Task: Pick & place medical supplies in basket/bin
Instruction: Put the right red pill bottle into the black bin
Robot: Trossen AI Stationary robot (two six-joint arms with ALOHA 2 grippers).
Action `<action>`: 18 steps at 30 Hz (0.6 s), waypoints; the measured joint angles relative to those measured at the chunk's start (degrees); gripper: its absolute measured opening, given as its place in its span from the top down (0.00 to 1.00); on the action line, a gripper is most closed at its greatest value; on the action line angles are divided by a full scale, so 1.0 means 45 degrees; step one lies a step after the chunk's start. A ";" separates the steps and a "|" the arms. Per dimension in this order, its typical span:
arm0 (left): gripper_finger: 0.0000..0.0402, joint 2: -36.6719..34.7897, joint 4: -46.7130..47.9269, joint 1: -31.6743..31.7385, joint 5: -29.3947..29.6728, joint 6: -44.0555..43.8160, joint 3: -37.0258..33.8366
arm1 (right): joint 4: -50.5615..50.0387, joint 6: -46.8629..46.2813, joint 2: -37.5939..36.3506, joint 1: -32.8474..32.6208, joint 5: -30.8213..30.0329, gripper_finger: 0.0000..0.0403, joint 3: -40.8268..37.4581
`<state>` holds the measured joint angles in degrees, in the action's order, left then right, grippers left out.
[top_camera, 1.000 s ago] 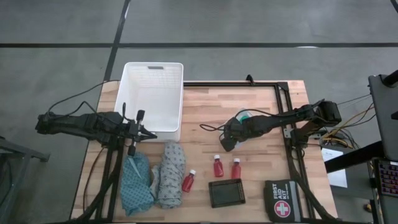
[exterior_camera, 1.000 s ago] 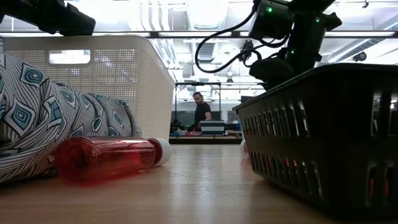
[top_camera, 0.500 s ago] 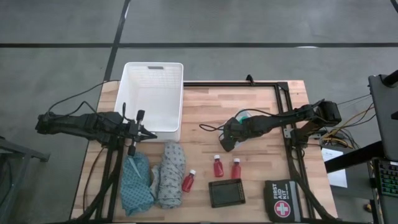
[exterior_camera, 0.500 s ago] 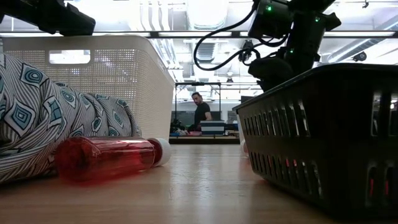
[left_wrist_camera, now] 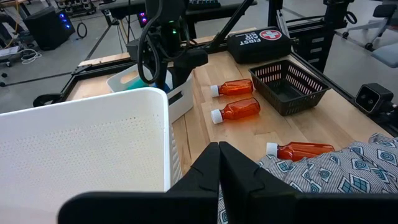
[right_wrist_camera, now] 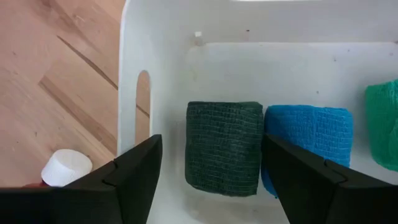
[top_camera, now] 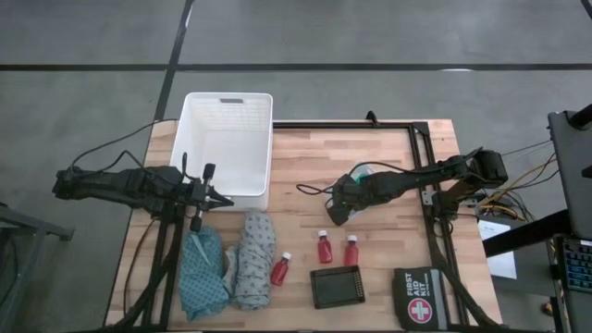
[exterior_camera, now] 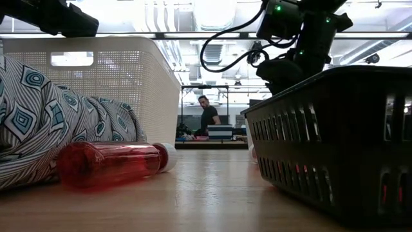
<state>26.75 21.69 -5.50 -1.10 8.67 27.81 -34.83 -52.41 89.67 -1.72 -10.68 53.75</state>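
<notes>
— What's the left claw doing?

— Waiting, its fingers pressed together and pinching nothing. It's hanging just beside the near wall of the basket, with the two patterned cloths lying on the counter just beyond it and one red bottle next to them.

— And the right claw?

— That one is spreading its fingers over the small white tray, straddling a dark green roll. A blue roll is touching that roll on one side, and a lighter green one is sitting past it. Two more red bottles are lying on the counter close beside this claw, near a black mesh tray.

— What could be going wrong from here?

— I'd guess the rolls. They're packed tight, so one finger may be coming down on the blue roll instead of slipping between, or squeezing both up together. The tray looks light too; it may lift or skid with the roll. Then there's the long carry across to the basket, where a soft roll could be slipping free.
</notes>
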 joint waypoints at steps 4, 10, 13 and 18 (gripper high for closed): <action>0.99 -0.0001 0.0000 0.0000 -0.0001 0.0000 0.0000 | -0.0026 0.0032 -0.0055 -0.0005 -0.0416 0.32 0.0132; 0.99 0.0004 0.0000 0.0000 -0.0001 0.0000 0.0000 | -0.1201 0.0312 -0.0102 -0.0005 -0.1018 0.35 0.1177; 0.99 0.0004 0.0000 0.0000 -0.0001 0.0000 0.0000 | -0.2363 0.0308 -0.0102 -0.0010 -0.1296 0.35 0.2100; 0.99 0.0004 0.0000 0.0000 0.0001 0.0000 0.0000 | -0.3849 -0.0236 -0.0107 -0.0146 -0.1437 0.34 0.3638</action>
<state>26.76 21.69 -5.50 -1.10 8.67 27.81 -52.15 -53.47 89.19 -2.37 -17.15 70.13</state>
